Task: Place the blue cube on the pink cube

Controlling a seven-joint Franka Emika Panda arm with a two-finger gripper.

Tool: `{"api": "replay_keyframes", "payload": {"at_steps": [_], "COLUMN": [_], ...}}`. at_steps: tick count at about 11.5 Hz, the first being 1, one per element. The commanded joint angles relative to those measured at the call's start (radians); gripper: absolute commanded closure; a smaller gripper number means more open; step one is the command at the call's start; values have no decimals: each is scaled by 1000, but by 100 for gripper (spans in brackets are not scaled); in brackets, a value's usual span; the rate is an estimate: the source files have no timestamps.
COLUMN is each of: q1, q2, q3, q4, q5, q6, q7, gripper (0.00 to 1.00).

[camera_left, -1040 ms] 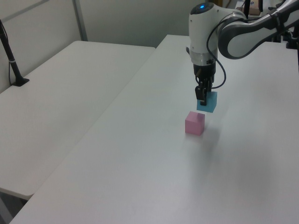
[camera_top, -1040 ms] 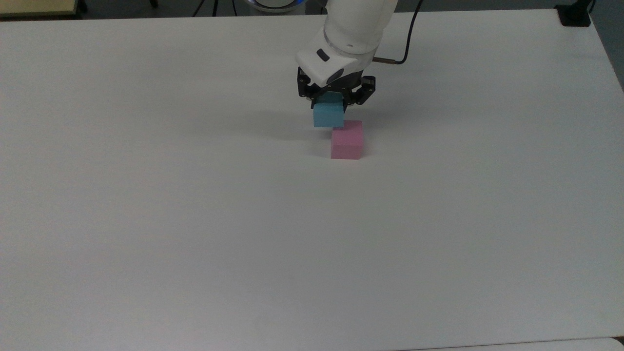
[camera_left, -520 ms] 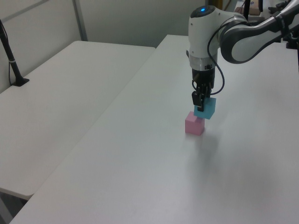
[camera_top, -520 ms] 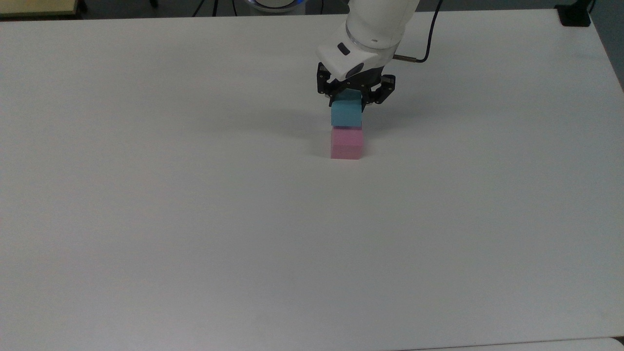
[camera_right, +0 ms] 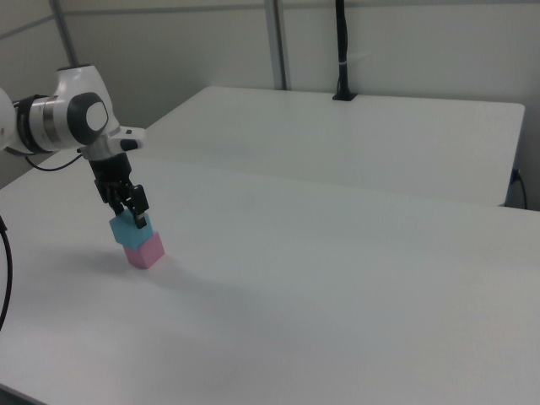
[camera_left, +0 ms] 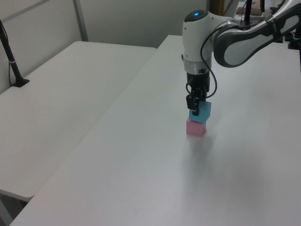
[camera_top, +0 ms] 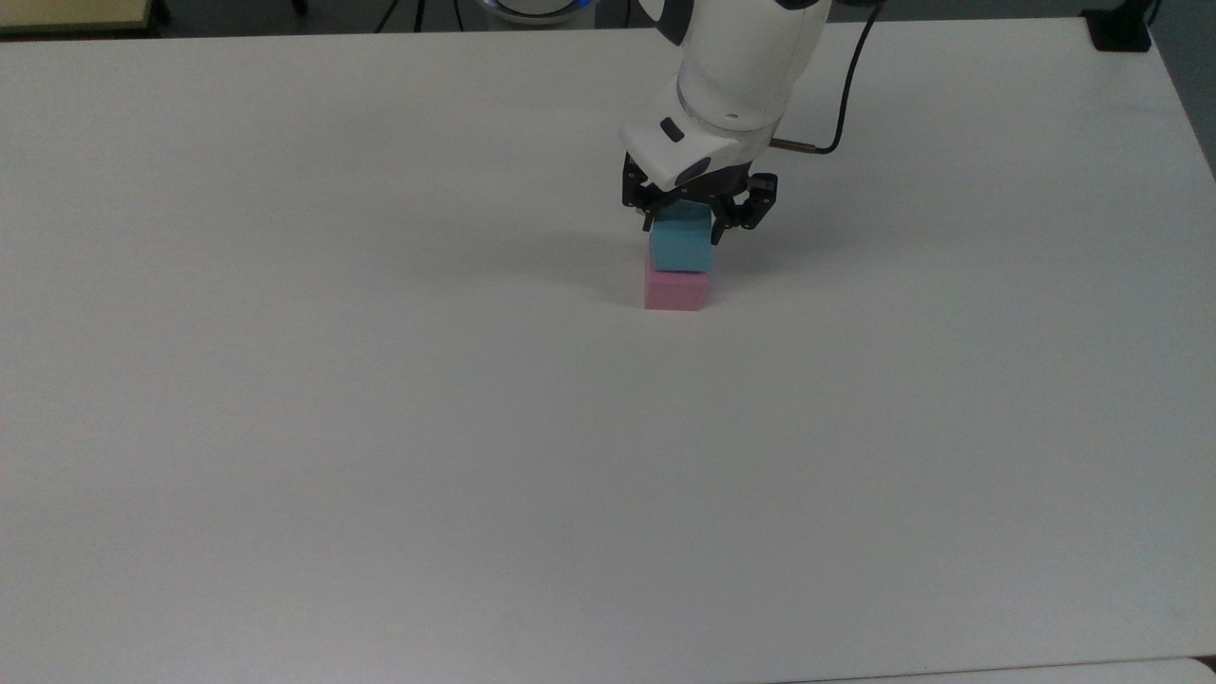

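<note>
Now the blue cube (camera_top: 681, 249) has come down onto the pink cube (camera_top: 675, 291), roughly aligned; the end effector (camera_top: 693, 220) still grips it, so release remains.

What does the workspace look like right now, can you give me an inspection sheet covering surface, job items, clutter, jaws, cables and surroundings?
Surface: white table, plain and flat.
Job's things: blue cube sits on or just over the pink cube, which rests on the table; contact cannot be told.
Clutter: nothing seen.
Grippers: gripper with jaws shut on the blue cube from above.
Cables: black cable runs from the arm's wrist, off the table.
Surroundings: second white table alongside, with a black post clamped at its edge.
</note>
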Motion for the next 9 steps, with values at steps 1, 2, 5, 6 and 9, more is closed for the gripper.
{"api": "replay_keyframes", "payload": {"at_steps": [1, 2, 5, 6, 9], "q1": [0, -1, -46, -61, -167], "q2": [-8, -19, -115, -138, -274], "q3": [1, 0, 0, -3, -8], "q4": [8, 8, 37, 56, 59], "q5": [-6, -6, -5, -3, 21], "q6": [1, -1, -122, -180, -291], "q7": [38, 36, 27, 1, -99], "gripper": [0, 0, 0, 0, 0]}}
